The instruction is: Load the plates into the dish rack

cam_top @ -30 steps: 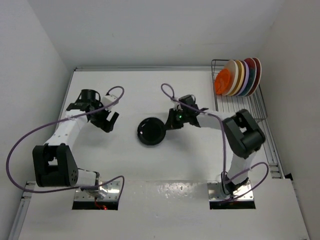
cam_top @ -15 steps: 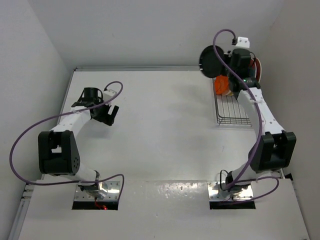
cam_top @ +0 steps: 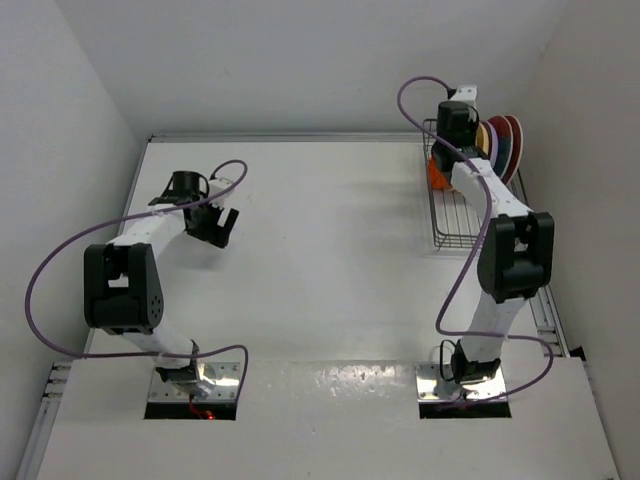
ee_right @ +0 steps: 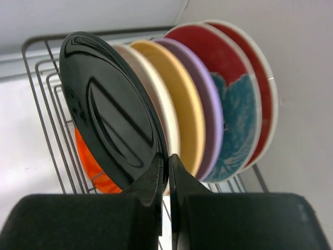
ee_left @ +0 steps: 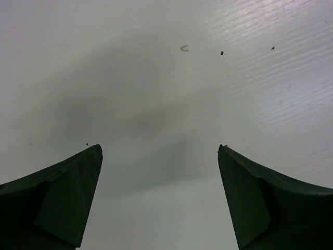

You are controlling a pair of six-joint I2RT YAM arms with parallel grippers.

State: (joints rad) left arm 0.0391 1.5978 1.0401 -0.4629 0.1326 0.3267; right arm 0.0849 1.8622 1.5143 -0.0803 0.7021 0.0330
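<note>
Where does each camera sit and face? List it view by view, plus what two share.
Top external: above and behind the bases, looking down on the white table; left arm and right arm show whole.
Left wrist: on that wrist, faces bare tabletop; open left gripper shows.
Right wrist: on that wrist, faces the dark-grey wire dish rack; right gripper shows, shut on the small glossy black plate.
Shared: top external and right wrist both show the rack's row of upright coloured plates.
</note>
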